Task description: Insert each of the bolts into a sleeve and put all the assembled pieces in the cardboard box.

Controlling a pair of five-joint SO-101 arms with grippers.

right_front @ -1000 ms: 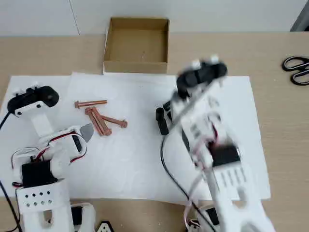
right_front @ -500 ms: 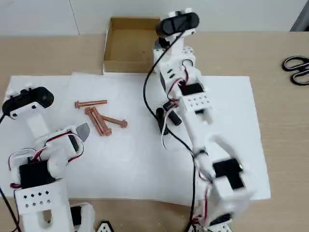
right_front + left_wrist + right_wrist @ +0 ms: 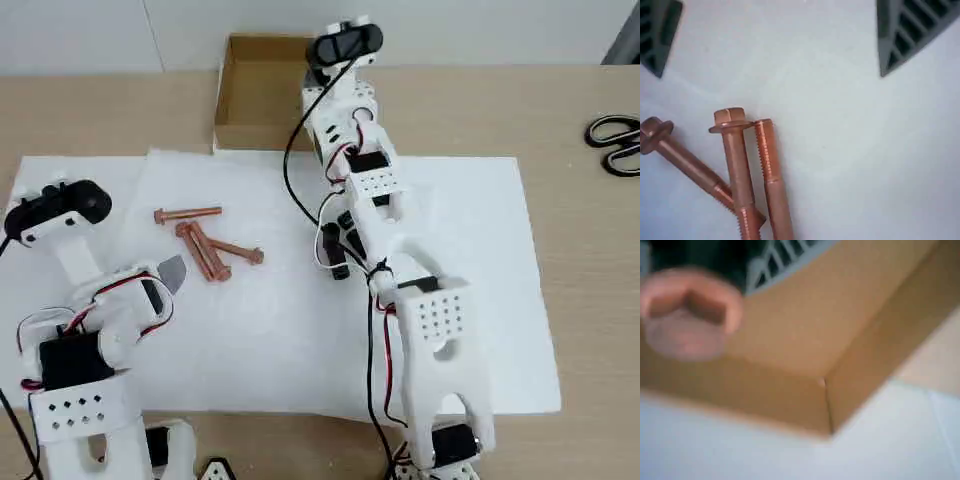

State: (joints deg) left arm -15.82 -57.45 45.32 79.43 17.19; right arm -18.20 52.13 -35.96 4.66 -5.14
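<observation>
Several copper bolts (image 3: 208, 249) lie on the white sheet, one (image 3: 188, 213) a little apart from the rest. Close up, three bolts (image 3: 737, 165) lie fanned together. My left gripper (image 3: 775, 35) hangs open just above them, and from above it (image 3: 168, 274) sits by their left side. The cardboard box (image 3: 282, 92) stands at the back. My right arm stretches to its right front corner. My right gripper (image 3: 715, 275) is shut on a black sleeve with a copper bolt (image 3: 687, 315) in it, held over the inside of the box. Black sleeves (image 3: 335, 252) lie mid-sheet, partly under that arm.
The white sheet (image 3: 270, 340) covers most of the wooden table. Black scissors (image 3: 614, 140) lie at the far right edge. The right arm's body spans from the front of the sheet to the box.
My right arm has swung from the middle of the sheet back to the box's right front corner, carrying the bolt and sleeve. The left arm has hardly moved.
</observation>
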